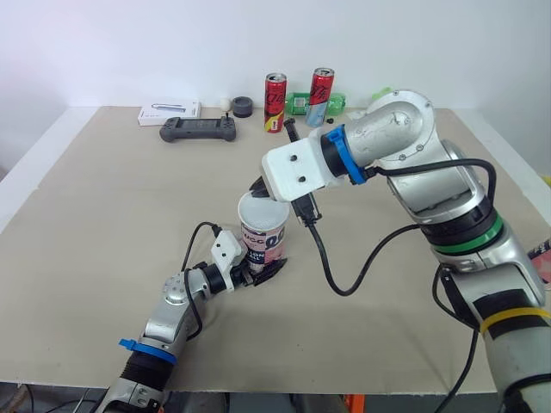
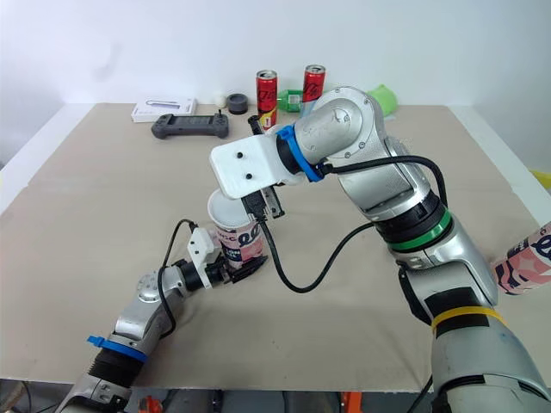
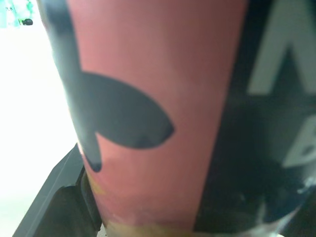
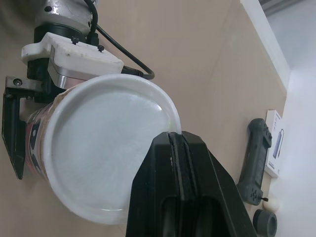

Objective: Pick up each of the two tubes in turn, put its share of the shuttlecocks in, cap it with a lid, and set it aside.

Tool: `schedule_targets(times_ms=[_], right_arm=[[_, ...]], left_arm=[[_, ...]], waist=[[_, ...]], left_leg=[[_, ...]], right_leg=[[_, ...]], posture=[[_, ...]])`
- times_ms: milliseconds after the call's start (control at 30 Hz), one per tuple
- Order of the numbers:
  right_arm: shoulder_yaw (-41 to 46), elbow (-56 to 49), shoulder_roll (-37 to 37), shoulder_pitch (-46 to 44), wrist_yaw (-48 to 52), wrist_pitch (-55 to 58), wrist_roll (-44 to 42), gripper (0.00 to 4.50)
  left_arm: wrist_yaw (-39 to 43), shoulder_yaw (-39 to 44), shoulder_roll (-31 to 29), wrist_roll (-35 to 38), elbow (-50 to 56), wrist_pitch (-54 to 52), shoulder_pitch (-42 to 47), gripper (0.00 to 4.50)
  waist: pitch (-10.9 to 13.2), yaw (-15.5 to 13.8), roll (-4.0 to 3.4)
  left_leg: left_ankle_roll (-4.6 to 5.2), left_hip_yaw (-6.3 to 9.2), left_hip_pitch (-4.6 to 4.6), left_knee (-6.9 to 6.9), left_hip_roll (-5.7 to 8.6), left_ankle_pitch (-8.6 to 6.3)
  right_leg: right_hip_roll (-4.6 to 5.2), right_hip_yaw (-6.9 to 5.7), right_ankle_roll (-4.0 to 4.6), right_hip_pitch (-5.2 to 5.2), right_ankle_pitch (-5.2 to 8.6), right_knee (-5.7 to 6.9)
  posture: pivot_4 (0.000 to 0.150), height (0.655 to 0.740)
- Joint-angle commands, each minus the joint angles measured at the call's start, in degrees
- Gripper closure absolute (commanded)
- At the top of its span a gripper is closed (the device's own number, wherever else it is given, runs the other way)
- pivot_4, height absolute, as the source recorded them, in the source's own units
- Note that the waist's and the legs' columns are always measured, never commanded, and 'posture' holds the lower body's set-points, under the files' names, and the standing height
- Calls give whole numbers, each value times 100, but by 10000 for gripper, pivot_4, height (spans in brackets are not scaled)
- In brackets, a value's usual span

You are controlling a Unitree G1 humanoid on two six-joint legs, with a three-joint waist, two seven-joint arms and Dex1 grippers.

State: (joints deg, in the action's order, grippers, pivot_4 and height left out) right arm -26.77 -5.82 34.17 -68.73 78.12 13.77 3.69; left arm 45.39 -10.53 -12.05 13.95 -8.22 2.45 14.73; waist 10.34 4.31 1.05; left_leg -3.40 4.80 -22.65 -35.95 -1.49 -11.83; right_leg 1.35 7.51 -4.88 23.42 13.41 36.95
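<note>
On the left, the left gripper is clenched around the lower part of the tube. It holds the tube upright on the table, near the middle and a little toward the robot. The left wrist view has the tube's pink and black print pressed right up against the camera, with a black finger alongside it.

The white lid sits across the tube's mouth, so the shuttlecocks cannot be seen; I cannot tell whether the lid is fully seated.

Further right, the right gripper reaches in from above. Its two fingers are pressed flat together with nothing between them, and their tips hang over the lid's rim on the side away from the left gripper.

What matters most here is the line-up. The tube's long axis stands vertical and the lid lies directly under the right fingertips but off-centre, so I judge that a push at the rim could tip the lid rather than seat it.

Far back on the table lie a game controller and two red cans — well apart from the work
</note>
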Motion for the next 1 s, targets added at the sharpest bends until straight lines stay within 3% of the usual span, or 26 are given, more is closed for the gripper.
schedule_targets(times_ms=[33, 600, 700, 900, 933, 1000], right_arm=[[19, -258, 67, 77, 159, 29, -34, 44529], [-5, -52, -68, 155, 100, -63, -3, 44529], [59, -16, -110, 145, 56, -74, -17, 34584], [226, 136, -174, -34, -43, -118, -18, 3661], [251, 167, -173, -71, -60, -125, -24, 340], [295, 207, -166, -128, -82, -116, -51, 340]], left_arm=[[-84, -29, -71, -167, -240, -149, -127, 9282], [-85, -22, -72, -179, -232, -158, -115, 9282], [-80, -27, -69, -178, -225, -158, -115, 9282], [-73, -30, -52, -174, -253, -158, -85, 9282], [-72, -31, -50, -173, -258, -157, -79, 9282], [-71, -33, -46, -172, -262, -154, -76, 9282]], waist=[[0, -2, 0], [0, -10, 1], [0, -8, 1], [0, -5, 1], [0, -5, 1], [0, -5, 2]], left_leg=[[0, 0, 0, 1, 0, 0], [-2, 1, 0, 14, 2, -1], [-2, 2, 2, 15, 2, -1], [-2, 1, 8, 18, 2, -1], [-2, 1, 9, 18, 2, -1], [-2, 1, 9, 18, 2, -1]], right_leg=[[0, 0, 1, 0, 1, 0], [2, 0, 5, 0, 10, -2], [2, 0, 5, 0, 10, -2], [2, -1, 5, -2, 10, -2], [2, -1, 5, -3, 10, -2], [2, -1, 5, -3, 10, -2]], posture=[[1500, 7400], [1500, 7400], [1500, 7400], [1500, 7400], [1500, 7400], [1500, 7400]])
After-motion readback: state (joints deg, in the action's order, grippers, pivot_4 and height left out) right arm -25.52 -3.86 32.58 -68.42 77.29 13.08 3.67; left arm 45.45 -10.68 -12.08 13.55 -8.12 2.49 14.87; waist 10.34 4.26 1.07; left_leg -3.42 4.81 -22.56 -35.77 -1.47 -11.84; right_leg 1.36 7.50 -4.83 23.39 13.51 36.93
